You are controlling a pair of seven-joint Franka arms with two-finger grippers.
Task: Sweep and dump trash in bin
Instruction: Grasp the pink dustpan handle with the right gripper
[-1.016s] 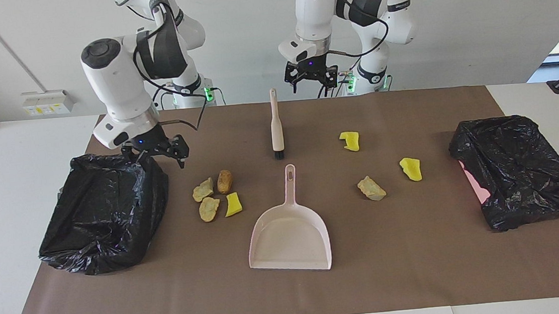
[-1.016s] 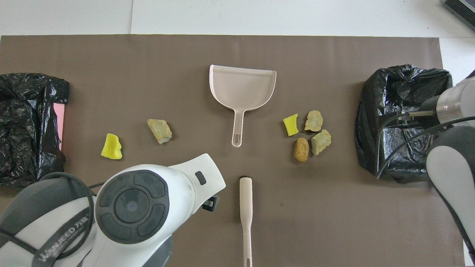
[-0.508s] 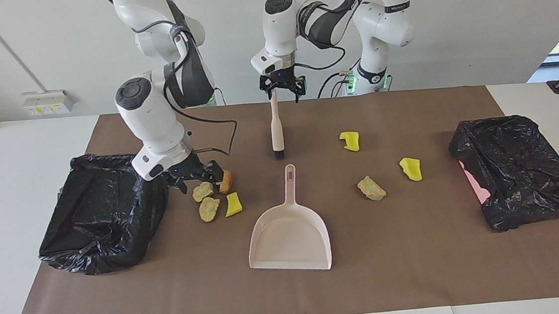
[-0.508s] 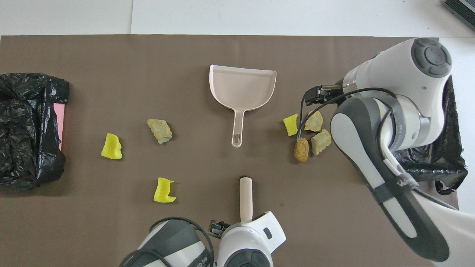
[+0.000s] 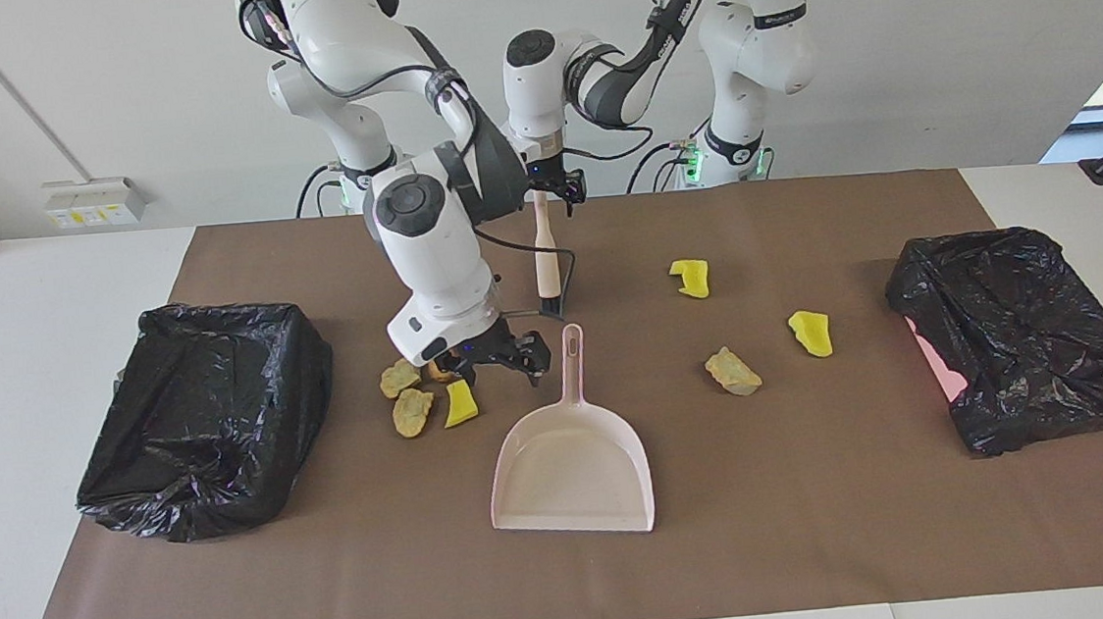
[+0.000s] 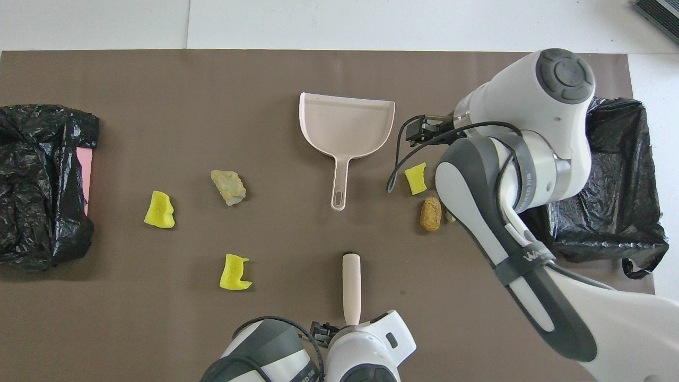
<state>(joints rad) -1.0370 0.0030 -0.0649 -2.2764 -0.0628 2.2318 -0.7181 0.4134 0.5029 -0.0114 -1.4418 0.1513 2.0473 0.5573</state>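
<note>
the right gripper [image 5: 501, 355] hangs low just left of centre in the facing view, between the dustpan [image 5: 572, 465] handle and a cluster of trash; whether its claw is wide or narrow i cannot tell. in the overhead view the same gripper [image 6: 421, 130] shows right of centre, beside the dustpan's [image 6: 347, 124] rim.

the left gripper [image 5: 552, 186] sits at the top centre of the facing view, over the upper end of the brush [image 5: 546, 269]; it is not gripping the handle, but how far open it is i cannot tell for sure. in the overhead view the brush [image 6: 351, 289] lies at bottom centre.

the trash cluster sits left of centre in the facing view: a yellow foam bit [image 5: 460, 404], two tan chunks [image 5: 412, 411], and a brown chunk mostly hidden under the gripper. right of centre lie two more yellow bits [image 5: 690, 278] and a beige chunk [image 5: 733, 372].

one black-bagged bin [image 5: 201, 416] stands at the left edge of the facing view, another bin [image 5: 1021, 336] at the right edge, both on the brown mat [image 5: 824, 524].
</note>
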